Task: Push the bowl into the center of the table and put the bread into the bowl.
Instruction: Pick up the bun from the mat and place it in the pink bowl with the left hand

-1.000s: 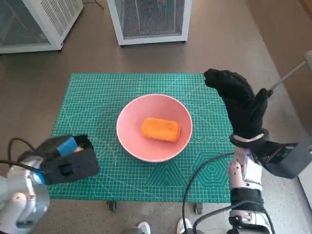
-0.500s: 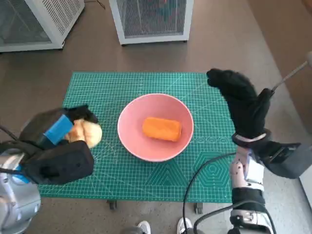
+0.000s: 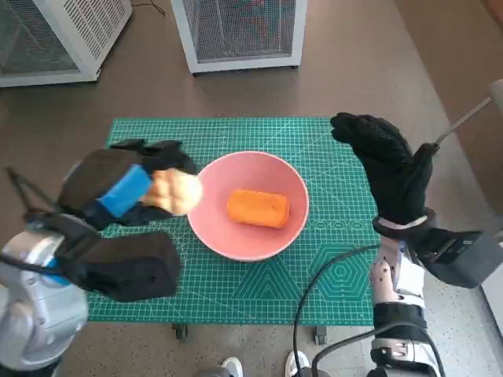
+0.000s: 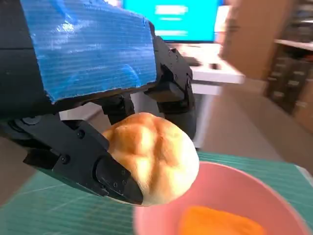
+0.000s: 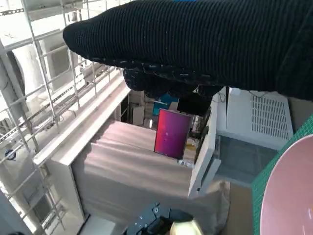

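A pink bowl sits near the middle of the green mat, with an orange loaf-shaped piece lying inside it. My left hand holds a pale round bread roll in the air just beside the bowl's left rim. The left wrist view shows the roll gripped between the black fingers, with the bowl and the orange piece below it. My right hand hovers flat and open to the right of the bowl, holding nothing. The bowl's edge shows in the right wrist view.
Two white wire-fronted cabinets stand on the floor beyond the table. A black cable runs over the mat's front right part. A person's shoes show under the table's front edge.
My left hand has risen from the mat's front left corner and carried the bread roll up and to the right, to the bowl's left rim. The right hand has hardly moved.
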You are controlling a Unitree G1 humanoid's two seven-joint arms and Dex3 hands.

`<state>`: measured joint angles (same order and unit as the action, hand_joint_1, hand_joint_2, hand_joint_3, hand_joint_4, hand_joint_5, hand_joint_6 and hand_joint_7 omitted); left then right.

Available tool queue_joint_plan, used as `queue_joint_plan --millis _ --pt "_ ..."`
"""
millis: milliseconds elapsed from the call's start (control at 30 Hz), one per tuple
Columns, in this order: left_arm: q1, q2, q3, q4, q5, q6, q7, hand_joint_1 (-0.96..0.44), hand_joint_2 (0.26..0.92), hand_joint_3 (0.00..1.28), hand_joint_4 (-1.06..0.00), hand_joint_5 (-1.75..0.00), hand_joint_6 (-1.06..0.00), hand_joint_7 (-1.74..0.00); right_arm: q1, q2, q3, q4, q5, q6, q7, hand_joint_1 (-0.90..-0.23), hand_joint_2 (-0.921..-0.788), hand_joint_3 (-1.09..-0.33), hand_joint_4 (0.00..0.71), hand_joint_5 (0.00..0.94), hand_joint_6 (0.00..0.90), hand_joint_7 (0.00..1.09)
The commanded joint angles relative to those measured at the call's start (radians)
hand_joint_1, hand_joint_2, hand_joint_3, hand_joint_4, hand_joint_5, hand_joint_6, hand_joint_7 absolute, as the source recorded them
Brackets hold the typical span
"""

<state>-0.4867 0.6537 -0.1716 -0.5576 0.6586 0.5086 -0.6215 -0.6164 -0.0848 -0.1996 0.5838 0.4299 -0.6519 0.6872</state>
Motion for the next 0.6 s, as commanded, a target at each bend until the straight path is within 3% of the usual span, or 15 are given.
queue_joint_plan --millis 33,333,600 --pt "-0.079 -0.035 -0.044 0.046 -0.006 -0.052 0.002 0.00 0.902 0.03 -0.75 -1.19 -0.74 -0.96 0.013 -0.004 -0.005 0.013 0.005 0.004 0.011 -0.593 -0.921 -0.657 0.256 0.003 0.339 0.01" --pt "-0.136 -0.100 -0.101 0.190 -0.029 -0.178 0.031 0.00 0.906 0.03 -0.76 -1.17 -0.71 -1.01 0.026 -0.004 -0.004 -0.003 0.001 0.000 0.008 -0.593 -0.921 -0.657 0.257 0.003 0.339 0.01" --pt "-0.148 -0.131 -0.116 0.285 -0.043 -0.244 0.044 0.00 0.919 0.09 -0.70 -1.21 -0.58 -1.15 0.040 -0.011 -0.009 -0.017 0.001 0.002 0.003 -0.590 -0.921 -0.657 0.258 0.002 0.340 0.01"
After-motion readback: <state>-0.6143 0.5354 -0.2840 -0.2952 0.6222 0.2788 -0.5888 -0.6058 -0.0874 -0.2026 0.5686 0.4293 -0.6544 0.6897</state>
